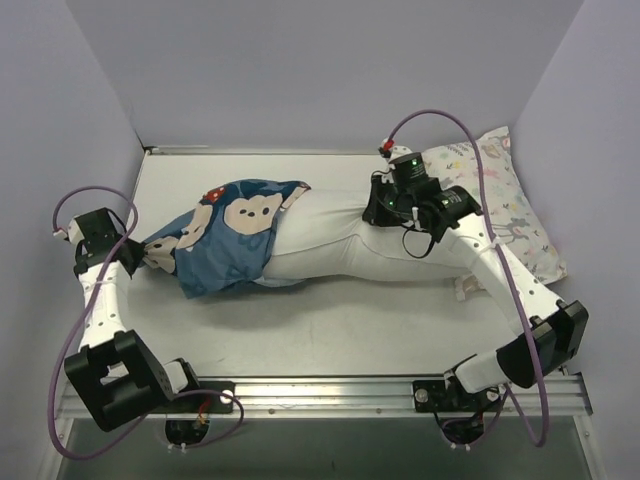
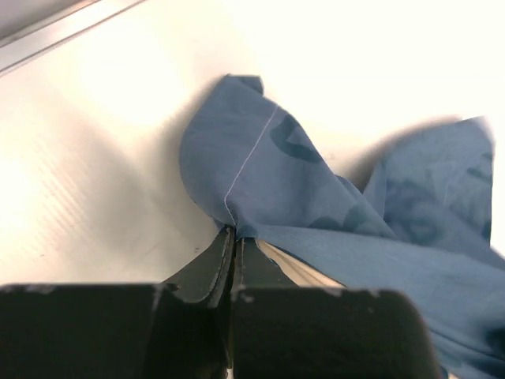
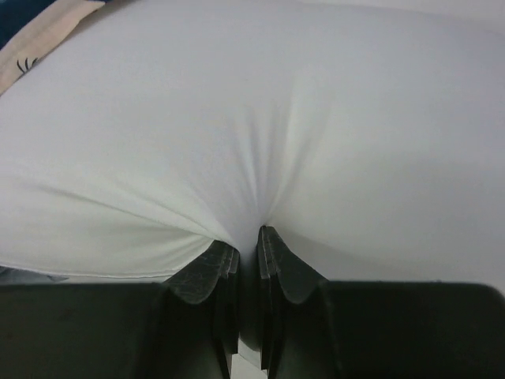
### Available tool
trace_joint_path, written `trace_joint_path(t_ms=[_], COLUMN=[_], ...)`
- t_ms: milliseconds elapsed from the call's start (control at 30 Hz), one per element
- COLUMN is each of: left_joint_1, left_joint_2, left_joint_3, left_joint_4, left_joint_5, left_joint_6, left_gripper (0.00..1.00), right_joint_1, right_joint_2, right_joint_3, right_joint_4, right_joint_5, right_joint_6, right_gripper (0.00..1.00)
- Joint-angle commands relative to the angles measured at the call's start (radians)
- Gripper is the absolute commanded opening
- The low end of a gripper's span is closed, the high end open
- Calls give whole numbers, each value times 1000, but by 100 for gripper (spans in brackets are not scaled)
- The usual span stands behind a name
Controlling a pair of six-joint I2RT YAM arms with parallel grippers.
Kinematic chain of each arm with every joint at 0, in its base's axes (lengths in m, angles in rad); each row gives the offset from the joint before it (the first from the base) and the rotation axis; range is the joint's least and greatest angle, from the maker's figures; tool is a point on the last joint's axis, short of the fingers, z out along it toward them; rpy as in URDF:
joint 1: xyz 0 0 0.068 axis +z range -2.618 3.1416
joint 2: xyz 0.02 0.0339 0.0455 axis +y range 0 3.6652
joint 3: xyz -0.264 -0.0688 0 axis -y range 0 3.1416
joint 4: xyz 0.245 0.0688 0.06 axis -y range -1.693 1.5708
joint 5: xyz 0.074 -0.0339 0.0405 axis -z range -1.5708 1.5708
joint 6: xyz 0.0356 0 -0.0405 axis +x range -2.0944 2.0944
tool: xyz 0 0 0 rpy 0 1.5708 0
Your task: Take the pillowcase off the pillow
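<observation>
At the near edge a silver metal rail (image 1: 330, 385) is carrying both arm bases. Beyond it a strip of the flat white table (image 1: 330, 325) is showing.

In the middle of the table the plain white stuffed pillow (image 1: 330, 245) is lying with its long axis running left to right. Its left end is sitting inside the soft dark-blue fabric pillowcase (image 1: 235, 240), which is printed with cream round faces. The pillowcase's mouth is facing right, and the pillow's right-hand stretch is lying outside it. The fabric is hiding how far the pillow is reaching inside.

The left gripper (image 1: 146, 257) is sitting at the pillowcase's left end. In the left wrist view this gripper (image 2: 234, 237) is pressing its fingers together on a bunched corner of the pillowcase (image 2: 260, 158). Glare is washing out parts of the table there.

The right gripper (image 1: 372, 214) is pressing into the pillow's bare right part. In the right wrist view this gripper (image 3: 248, 237) is pinching a fold of the pillow (image 3: 316, 118) between nearly closed jaws, with creases fanning out from the pinch. The frame edge is cutting off a scrap of cream and dark blue at that view's top left.

At the far right a smaller white pillow with pastel print (image 1: 515, 205) is lying slantwise beside the wall. The right arm is hiding part of it, and its print is too small to make out.
</observation>
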Motion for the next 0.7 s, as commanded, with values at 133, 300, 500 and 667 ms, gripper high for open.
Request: trace_joint_path(t_ms=[133, 300, 500, 667], left_joint_1=[63, -64, -227, -449], left_joint_2=[70, 78, 35, -66], left_joint_3=[132, 178, 307, 375], left_joint_4=[24, 99, 12, -72], left_joint_5=[-195, 90, 192, 209], left_joint_6=[30, 158, 261, 373], left_gripper=[0, 0, 76, 93], right_joint_1=[-123, -54, 32, 86], right_joint_2=[-149, -145, -56, -11], right_joint_3=[55, 40, 81, 103], right_joint_4=[-49, -26, -22, -23], right_joint_5=[146, 114, 94, 103], right_joint_6=[12, -1, 6, 17], right_gripper=[0, 0, 0, 0])
